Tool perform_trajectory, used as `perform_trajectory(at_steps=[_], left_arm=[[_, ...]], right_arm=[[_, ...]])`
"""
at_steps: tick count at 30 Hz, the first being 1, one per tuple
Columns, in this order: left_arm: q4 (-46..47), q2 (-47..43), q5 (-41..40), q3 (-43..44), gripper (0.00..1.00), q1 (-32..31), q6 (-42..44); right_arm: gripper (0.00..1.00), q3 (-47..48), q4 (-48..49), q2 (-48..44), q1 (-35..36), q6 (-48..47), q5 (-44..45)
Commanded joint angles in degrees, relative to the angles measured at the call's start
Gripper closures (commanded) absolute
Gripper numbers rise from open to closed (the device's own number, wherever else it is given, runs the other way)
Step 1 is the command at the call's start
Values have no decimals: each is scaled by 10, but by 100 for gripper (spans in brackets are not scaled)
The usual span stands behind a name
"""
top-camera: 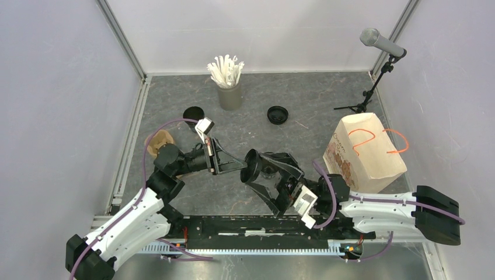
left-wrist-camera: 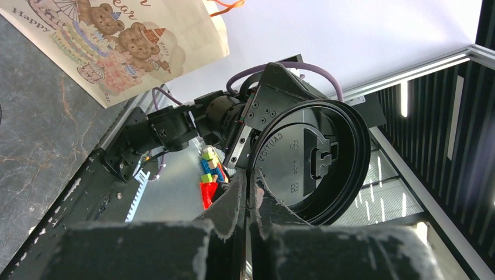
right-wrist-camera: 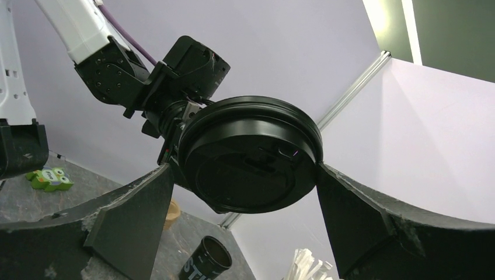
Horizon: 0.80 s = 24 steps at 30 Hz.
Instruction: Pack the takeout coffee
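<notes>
Left gripper [left-wrist-camera: 248, 181]: pinched shut on the near rim of a lid [left-wrist-camera: 309, 160], which it holds on edge in mid-air at about 6 o'clock, hollow underside towards its own camera.
Right gripper [right-wrist-camera: 244, 170]: jaws spread as wide as they go, one on each side of that same lid (the rim looks to touch both, or nearly; whether they press I cannot tell).
Carrier [top-camera: 159, 142]: at 9 o'clock, just beyond the left arm and partly hidden by it. No cup shows in it.
Bag [top-camera: 362, 154]: at 3 o'clock, with orange handles. Its inside is not shown.
Cup [top-camera: 194, 115]: at 11 o'clock on the table, mouth open, no lid on it.
Loose lid [top-camera: 278, 114]: at about 1 o'clock, flat on the table, well apart from the cup.
Straws [top-camera: 229, 96]: at 12 o'clock, farthest back.
Done: little, I judge; one lid is lifted and sits between the two arms.
Left: capping the cup, seating it in the carrier, and probably bagging it.
</notes>
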Motion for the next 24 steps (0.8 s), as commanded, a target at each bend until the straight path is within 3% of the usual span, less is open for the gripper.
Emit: perform_trajectory(at_steps=[1,9,14,20,22,24], left_arm=[[33,-7,-5,-4,98,-6,-22],[33,-11,-7,-11,98,-10,-21],[32,-11,-7,-15,98,-9,-21],[33,-12,-9,-18,97,-9,-23],[33,-16,-12,-18,86,-9,-22],[16,-26,-30,-20,64,-9,-12]], right_arm=[[2,24,10,8,11,-23,28],[6,19,21,13,13,-22,29],[17,16,24,14,13,-22,26],[18,10,28,16,13,-22,30],[18,6,35,16,13,-15,37],[18,3,41,14,12,5,54]])
